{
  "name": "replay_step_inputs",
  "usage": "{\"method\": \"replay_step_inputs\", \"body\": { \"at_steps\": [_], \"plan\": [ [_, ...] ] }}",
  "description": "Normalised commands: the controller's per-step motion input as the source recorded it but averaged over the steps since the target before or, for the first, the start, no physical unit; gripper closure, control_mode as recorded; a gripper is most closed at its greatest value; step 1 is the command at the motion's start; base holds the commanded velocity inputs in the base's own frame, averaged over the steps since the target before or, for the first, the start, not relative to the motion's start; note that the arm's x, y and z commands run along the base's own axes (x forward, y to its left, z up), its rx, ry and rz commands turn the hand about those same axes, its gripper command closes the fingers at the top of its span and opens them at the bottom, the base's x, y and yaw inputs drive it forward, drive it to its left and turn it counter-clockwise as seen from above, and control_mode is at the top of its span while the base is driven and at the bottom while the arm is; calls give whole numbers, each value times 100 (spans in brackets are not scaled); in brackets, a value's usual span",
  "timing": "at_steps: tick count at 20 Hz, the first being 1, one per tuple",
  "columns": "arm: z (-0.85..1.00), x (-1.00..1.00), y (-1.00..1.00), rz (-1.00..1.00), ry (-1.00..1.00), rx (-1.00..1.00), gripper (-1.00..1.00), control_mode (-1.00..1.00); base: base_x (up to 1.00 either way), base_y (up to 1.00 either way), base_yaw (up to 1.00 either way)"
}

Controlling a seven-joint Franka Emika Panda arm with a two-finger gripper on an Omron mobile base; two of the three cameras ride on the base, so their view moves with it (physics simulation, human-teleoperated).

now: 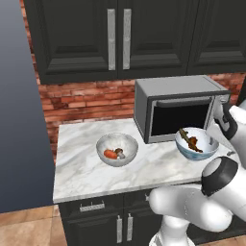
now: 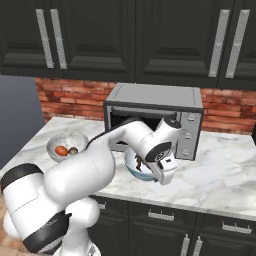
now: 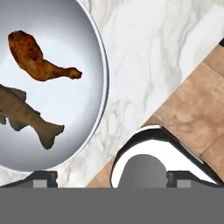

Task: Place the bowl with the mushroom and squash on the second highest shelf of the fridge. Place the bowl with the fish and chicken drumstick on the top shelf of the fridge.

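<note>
The plain pale bowl [image 1: 116,149] holding the mushroom [image 1: 120,153] and orange squash [image 1: 110,154] stands on the left part of the counter. To its right, in front of the microwave, a blue-patterned bowl [image 1: 196,143] carries the fish [image 3: 24,114] and the chicken drumstick [image 3: 37,61]. My gripper [image 3: 111,178] hangs over that bowl's near rim [image 3: 103,87], pointing down, jaws wide open with nothing between them. From the right base view my gripper [image 2: 164,174] hovers just above this bowl [image 2: 136,167]. The fridge [image 1: 19,115] rises as a grey slab at the left; its shelves are hidden.
A grey microwave [image 1: 178,108] stands against the brick wall behind the patterned bowl. Dark upper cabinets [image 1: 120,33] hang above. The marble counter [image 1: 81,168] ends at a front edge over dark lower doors [image 2: 165,220], with tan tile floor [image 3: 197,100] below.
</note>
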Motion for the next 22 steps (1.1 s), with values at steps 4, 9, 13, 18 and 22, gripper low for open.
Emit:
{"method": "replay_step_inputs", "body": {
  "at_steps": [4, 9, 13, 18, 22],
  "plan": [
    [-23, 43, -24, 0, 0, 0, -100, -100, 0, 0, 0],
    [-29, 35, -6, -2, 0, 0, -100, -100, 0, 0, 0],
    [-36, 30, 0, -3, 0, 0, -100, -100, 0, 0, 0],
    [-40, 23, 0, -3, 0, 0, -100, -100, 0, 0, 0],
    [-21, 11, -1, -2, 0, 0, 100, -100, 0, 0, 0]
  ]
}}
